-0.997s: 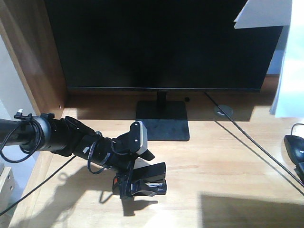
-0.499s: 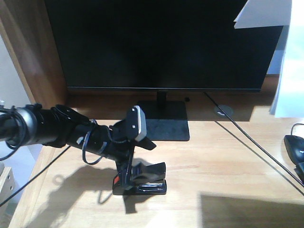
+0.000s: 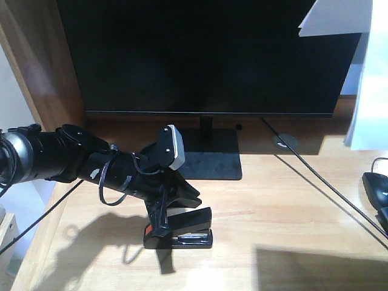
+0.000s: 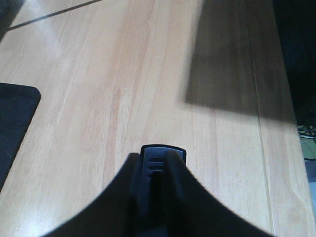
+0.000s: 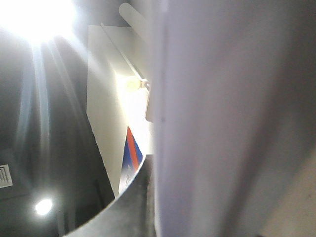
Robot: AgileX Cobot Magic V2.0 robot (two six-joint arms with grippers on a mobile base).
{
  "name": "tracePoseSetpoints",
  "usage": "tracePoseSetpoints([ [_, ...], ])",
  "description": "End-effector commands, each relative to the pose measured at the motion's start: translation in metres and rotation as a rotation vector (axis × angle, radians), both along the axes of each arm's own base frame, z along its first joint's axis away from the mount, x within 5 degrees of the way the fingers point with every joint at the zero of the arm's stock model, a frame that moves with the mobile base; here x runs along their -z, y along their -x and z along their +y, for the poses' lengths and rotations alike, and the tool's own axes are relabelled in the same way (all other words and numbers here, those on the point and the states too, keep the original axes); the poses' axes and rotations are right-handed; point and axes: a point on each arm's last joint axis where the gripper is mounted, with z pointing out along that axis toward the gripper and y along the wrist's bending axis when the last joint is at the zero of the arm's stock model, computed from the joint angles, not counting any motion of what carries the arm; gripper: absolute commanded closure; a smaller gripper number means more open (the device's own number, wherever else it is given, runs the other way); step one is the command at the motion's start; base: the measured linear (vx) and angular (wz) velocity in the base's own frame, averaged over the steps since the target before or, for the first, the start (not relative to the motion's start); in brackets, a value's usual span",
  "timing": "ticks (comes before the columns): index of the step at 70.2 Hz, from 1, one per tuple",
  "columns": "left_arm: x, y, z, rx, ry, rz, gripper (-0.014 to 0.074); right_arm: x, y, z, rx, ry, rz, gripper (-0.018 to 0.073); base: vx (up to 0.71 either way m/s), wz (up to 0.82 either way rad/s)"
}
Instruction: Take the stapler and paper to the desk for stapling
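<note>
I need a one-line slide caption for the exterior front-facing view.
Left end effector at the stapler resting on the desk before the monitor; paper hangs at right.

A large black monitor (image 3: 206, 54), its screen dark, fills the far side of the scene on a flat square stand (image 3: 209, 162). A thin black cable (image 3: 321, 191) runs from under the screen diagonally toward the near right, passing just beside a small round grey disc (image 3: 285, 142), possibly a cable port. A black mouse (image 3: 377, 187) sits at the right edge, partly cut off. Overhead, a glaring ceiling light (image 5: 37, 17) and a smaller lamp (image 5: 43, 206) flank a white panel (image 5: 106, 98) bearing an orange-and-blue stripe (image 5: 132, 150).
</note>
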Motion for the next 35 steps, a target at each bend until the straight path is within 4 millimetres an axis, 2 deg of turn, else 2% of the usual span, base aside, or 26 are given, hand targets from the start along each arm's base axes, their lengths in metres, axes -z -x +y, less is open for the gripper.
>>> tracePoseSetpoints([
  [1,-0.028,0.003,-0.003,-0.003,0.077,-0.028,0.0605,-0.008,0.003,-0.001,0.017,-0.013,-0.049,0.0565,0.00,0.00],
  [18,-0.027,0.002,-0.003,-0.012,0.073,-0.033,0.0604,-0.008,0.003,-0.001,0.017,-0.014,-0.050,0.0565,0.00,0.00],
  [35,-0.010,-0.002,-0.005,-0.012,0.054,0.010,0.0604,-0.008,0.003,-0.001,0.017,-0.013,-0.049,0.0565,0.00,0.00],
])
